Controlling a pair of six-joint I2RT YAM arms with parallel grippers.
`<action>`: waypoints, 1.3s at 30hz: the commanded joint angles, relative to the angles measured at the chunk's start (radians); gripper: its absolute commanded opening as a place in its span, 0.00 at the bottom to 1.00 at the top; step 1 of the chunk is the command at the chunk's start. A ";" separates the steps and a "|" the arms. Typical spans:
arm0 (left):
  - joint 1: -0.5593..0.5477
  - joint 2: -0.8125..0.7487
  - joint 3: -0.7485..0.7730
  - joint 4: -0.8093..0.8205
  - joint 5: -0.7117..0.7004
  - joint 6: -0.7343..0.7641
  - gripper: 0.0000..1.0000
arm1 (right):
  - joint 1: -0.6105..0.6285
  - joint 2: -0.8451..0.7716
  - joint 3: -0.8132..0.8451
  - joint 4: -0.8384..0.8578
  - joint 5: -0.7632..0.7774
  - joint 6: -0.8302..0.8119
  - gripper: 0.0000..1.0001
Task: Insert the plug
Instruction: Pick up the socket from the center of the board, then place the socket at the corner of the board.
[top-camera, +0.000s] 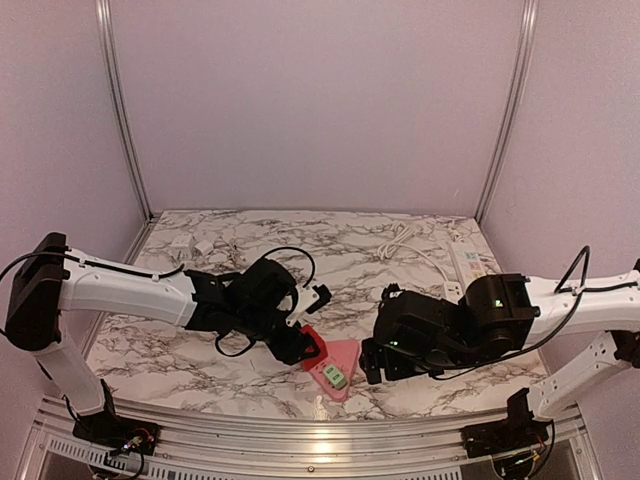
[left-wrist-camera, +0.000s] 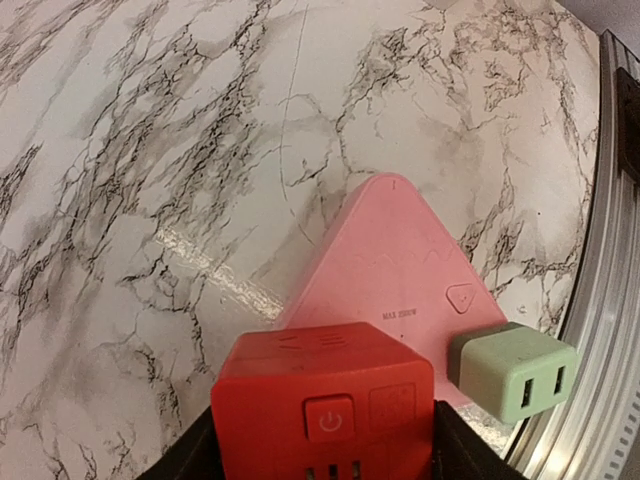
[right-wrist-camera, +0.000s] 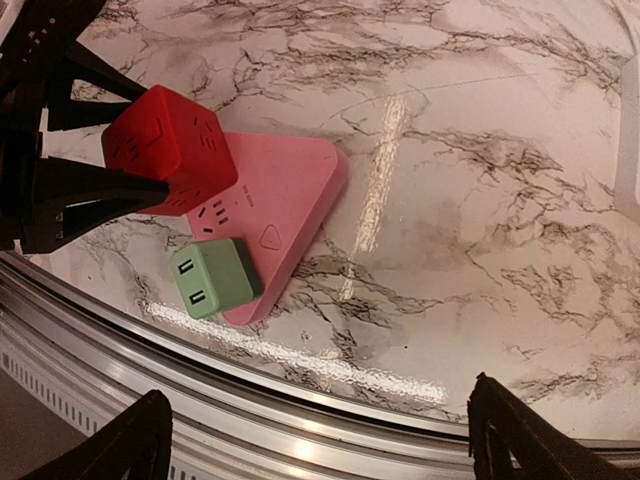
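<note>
My left gripper (top-camera: 305, 345) is shut on a red cube plug (top-camera: 313, 346) and holds it over the left corner of a pink triangular power strip (top-camera: 340, 360). In the left wrist view the cube (left-wrist-camera: 325, 400) fills the space between the fingers, with the strip (left-wrist-camera: 400, 260) beyond it. A green adapter (left-wrist-camera: 512, 370) sits on the strip's near corner. I cannot tell whether the cube's pins are in the strip. The right wrist view shows the cube (right-wrist-camera: 165, 145), the strip (right-wrist-camera: 285, 190) and the adapter (right-wrist-camera: 212, 278). My right gripper (right-wrist-camera: 315, 440) is open and empty, just right of the strip (top-camera: 375, 360).
A white power strip (top-camera: 468, 262) with a white cable (top-camera: 400, 240) lies at the back right. A small white charger and cord (top-camera: 195, 245) lie at the back left. An aluminium rail (top-camera: 320, 440) runs along the table's near edge, close to the pink strip.
</note>
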 joint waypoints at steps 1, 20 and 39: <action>0.012 -0.088 -0.007 -0.027 -0.103 -0.058 0.13 | 0.009 -0.026 0.001 0.020 0.020 0.019 0.97; 0.329 -0.547 -0.101 -0.111 -0.373 -0.192 0.07 | 0.009 -0.058 -0.052 0.061 0.023 0.016 0.97; 0.767 -0.726 -0.206 -0.168 -0.488 -0.368 0.00 | 0.009 -0.064 -0.079 0.089 0.009 0.017 0.97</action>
